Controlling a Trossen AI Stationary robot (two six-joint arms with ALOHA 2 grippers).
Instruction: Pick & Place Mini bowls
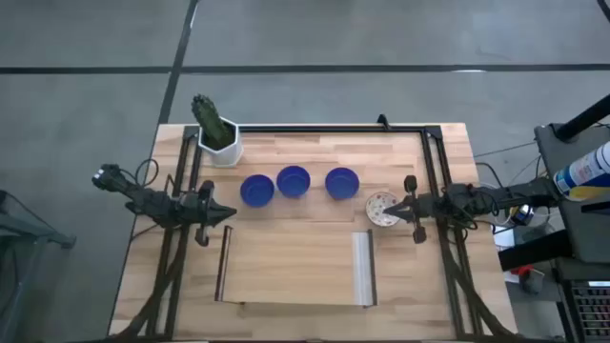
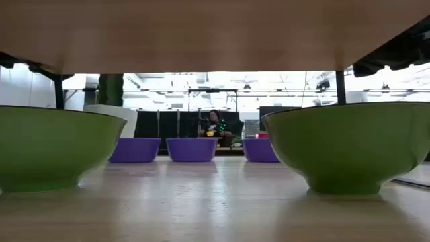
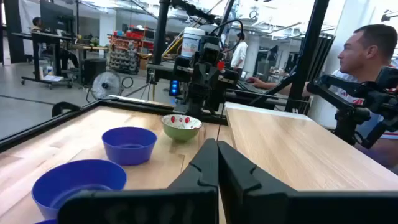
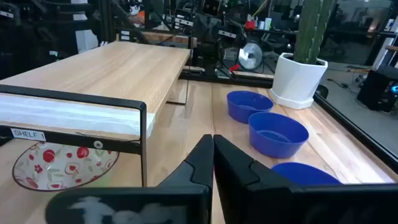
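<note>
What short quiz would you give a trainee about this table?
1. How many blue bowls stand in the row next to the cactus pot?
2. True or false: the right gripper holds the patterned bowl.
3. How do the left gripper and the right gripper stand? A: both open. B: both shut. C: one open, one shut.

Key:
1. Three.
2. False: its fingers are shut on nothing, and the bowl sits on the table by its tip.
3. B.
</note>
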